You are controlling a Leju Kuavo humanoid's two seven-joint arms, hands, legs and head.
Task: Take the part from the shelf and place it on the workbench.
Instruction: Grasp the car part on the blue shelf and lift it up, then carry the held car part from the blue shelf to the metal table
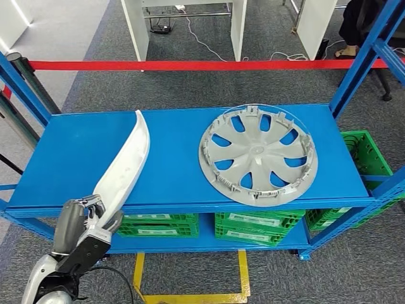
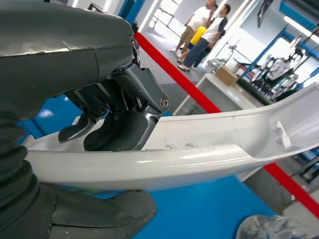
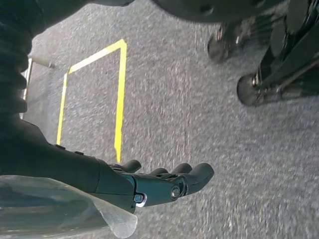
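One long curved white plastic trim part (image 1: 125,163) is held slanted above the blue metal shelf (image 1: 71,158), its near end clamped in the left hand (image 1: 86,234), dark fingers (image 2: 112,132) above it and thumb beneath. Beyond the fingers rests a grey plastic wheel cover (image 1: 258,154). The right hand (image 3: 158,184) hangs over grey carpet (image 3: 188,99), fingers extended, holding nothing.

Bright blue shelf (image 1: 76,158) on blue uprights. Glossy white curved part (image 1: 125,163), faintly scuffed, near the shelf's front left corner. Silver-grey wheel cover (image 1: 258,154) toward the right edge, blue showing through its spoke gaps. Grey and dark left hand (image 1: 88,229) on a silver arm. Black right hand (image 3: 158,182). Green crates (image 1: 257,226) on the lower shelf. Red tape barrier (image 1: 191,64) behind. Speckled dark grey carpet (image 1: 191,88) with yellow floor lines (image 1: 191,297).
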